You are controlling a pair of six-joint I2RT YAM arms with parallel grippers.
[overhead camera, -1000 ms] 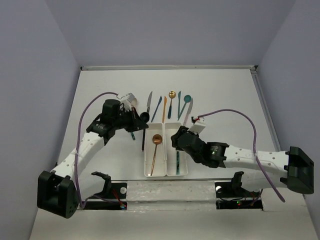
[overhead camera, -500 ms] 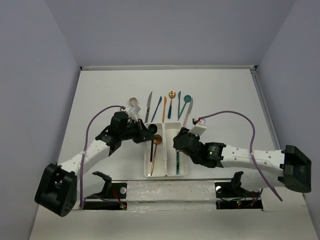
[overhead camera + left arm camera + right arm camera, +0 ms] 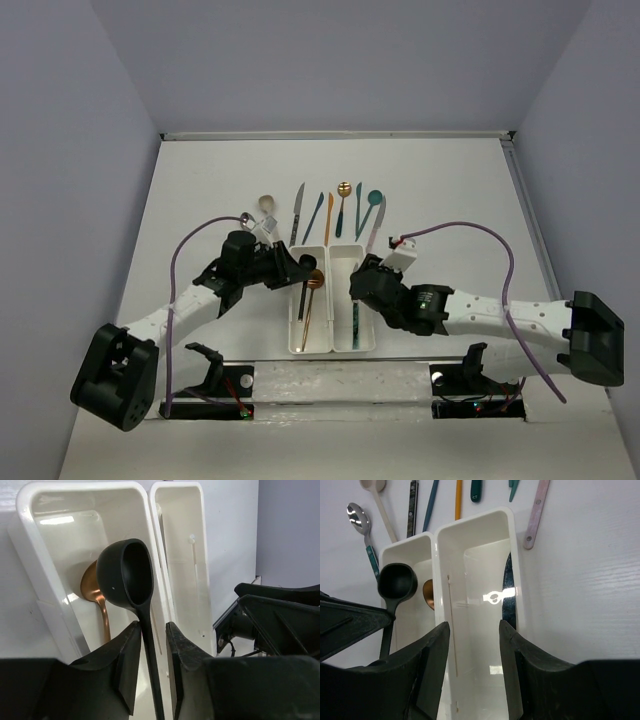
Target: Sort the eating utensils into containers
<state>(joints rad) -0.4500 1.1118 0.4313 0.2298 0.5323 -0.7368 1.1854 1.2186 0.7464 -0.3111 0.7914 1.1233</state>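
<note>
Left wrist view, centre: left claw point(image 3: 150, 635) partly open around black spoon point(image 3: 125, 575), bowl hanging above left bin point(image 3: 30, 545) and copper spoon point(image 3: 90, 587). Right wrist view: right claw point(image 3: 474, 630) wide, empty, over right bin point(image 3: 512, 535). Likely risk: released tilted, could land across both bins or in the wrong one; close arms may bump.
</note>
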